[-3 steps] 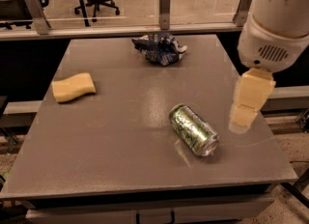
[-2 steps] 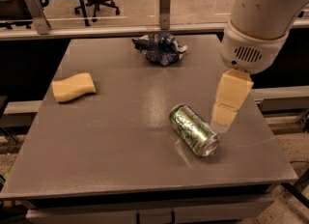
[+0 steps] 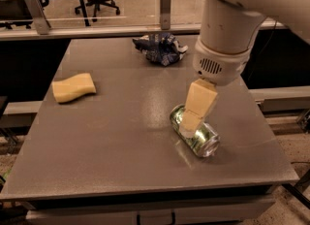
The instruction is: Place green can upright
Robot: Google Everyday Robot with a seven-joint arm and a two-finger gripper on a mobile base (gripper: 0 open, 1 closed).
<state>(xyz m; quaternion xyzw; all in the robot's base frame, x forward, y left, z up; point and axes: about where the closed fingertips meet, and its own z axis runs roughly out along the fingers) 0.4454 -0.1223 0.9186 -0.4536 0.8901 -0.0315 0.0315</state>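
**Green can on its side, tool directly over it**

Obs. 1, task item. The green can (image 3: pixel 205 139) lies on its side on the desk (image 3: pixel 121 141), not upright. It sits in the right half of the surface, nearer the front edge than the back. Its long axis runs diagonally from back-left to front-right. The silver end at the front-right faces the camera, and the side wall shows shiny green with pale print.

Obs. 2, tool. The tool (image 3: pixel 190 125) hangs from the white arm (image 3: pixel 226 30), which enters from the upper right. It is a pale cream piece pointing down and slightly to the left. From the camera view its tip overlaps the back-left half of the can, covering part of the can's body. Contact between the tip and the can: cannot tell. How far the tool is open: cannot tell, as only one cream face shows. Nothing is lifted, and the can rests on the desk.

Obs. 3, other items. A yellow sponge (image 3: pixel 73 87) lies flat on the left side of the desk, well apart from the can. A crumpled blue-and-white foil bag (image 3: pixel 160 48) sits near the back edge, about mid-width and also well apart from the can. Behind the desk runs a rail (image 3: pixel 97 31) with upright metal posts. Beyond the rail stands an office chair (image 3: pixel 97 3).
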